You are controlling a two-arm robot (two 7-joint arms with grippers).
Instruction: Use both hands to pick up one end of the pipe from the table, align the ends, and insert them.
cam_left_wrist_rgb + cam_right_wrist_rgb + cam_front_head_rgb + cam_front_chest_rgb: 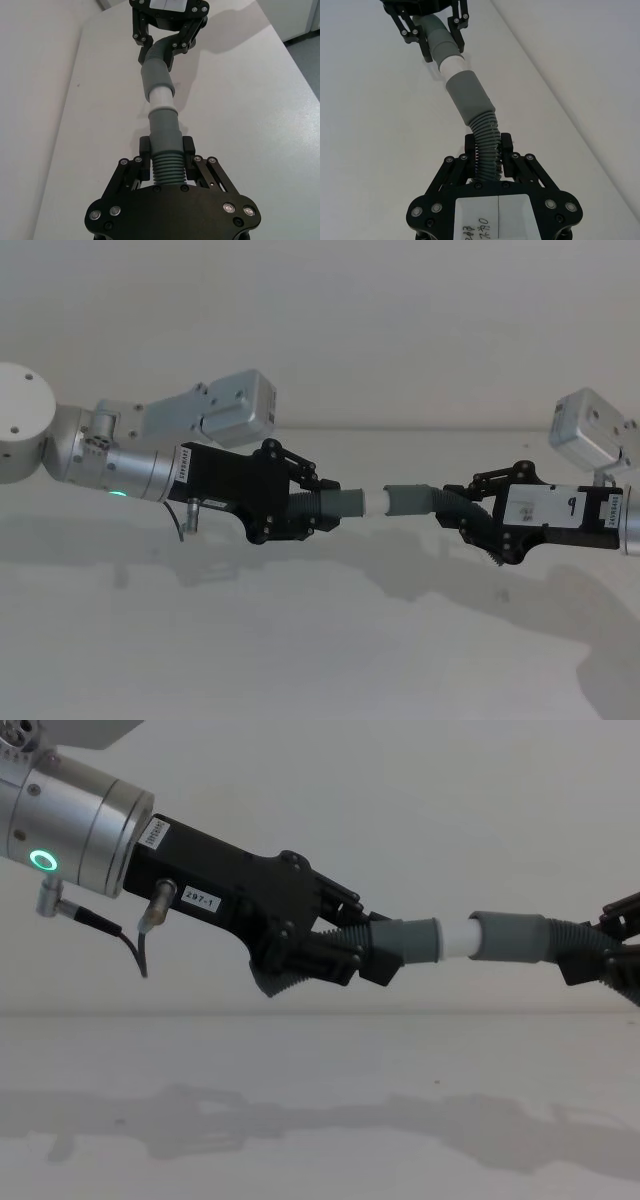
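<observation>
I see both hose ends mated in the air above the bare white bench (pixel 300 660): left hand (pixel 318 508) grips the spigot (pixel 372 502) piece, right hand (pixel 466 512) the socket (pixel 408 499).

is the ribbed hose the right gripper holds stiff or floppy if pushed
Probably bendy: the ribbed hose curves between the right gripper and its grey collar. Pushing may buckle it rather than drive the collar straight. Likely light, since it is held well above the table.

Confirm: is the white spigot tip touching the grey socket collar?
Touching. The chest view shows the white spigot tip entering the grey socket collar with no gap.
</observation>
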